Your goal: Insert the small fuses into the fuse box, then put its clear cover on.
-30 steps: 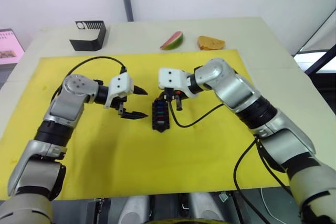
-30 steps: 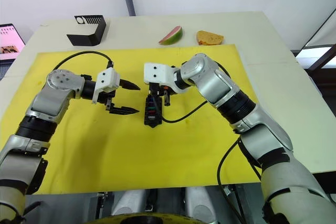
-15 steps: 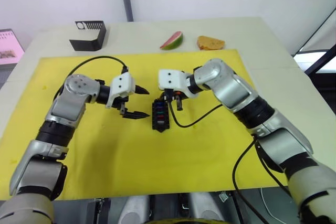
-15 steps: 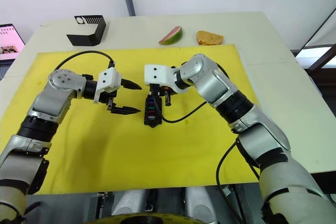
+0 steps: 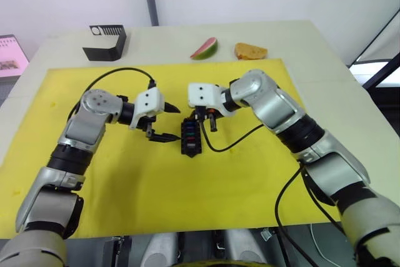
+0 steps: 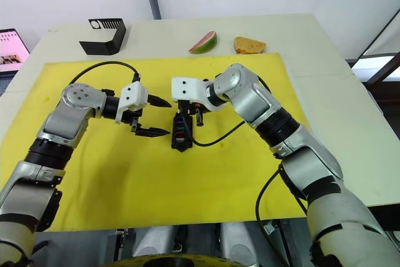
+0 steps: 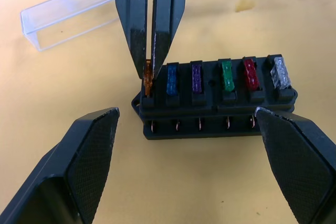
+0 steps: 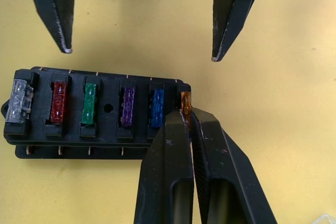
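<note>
Pinching an amber fuse (image 8: 185,99), right end effector (image 8: 189,115); left end effector (image 7: 184,124) gapes empty.

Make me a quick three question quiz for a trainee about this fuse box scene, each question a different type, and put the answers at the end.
1. True or false: the right gripper is shut on the amber fuse at the end slot of the fuse box.
2. Where is the clear cover? A) on the box B) lying on the yellow mat, apart from the box C) in the left gripper
3. Fill in: the fuse between the green fuse and the blue fuse is ____.

Key: 1 true; 2 B; 3 purple.
</note>
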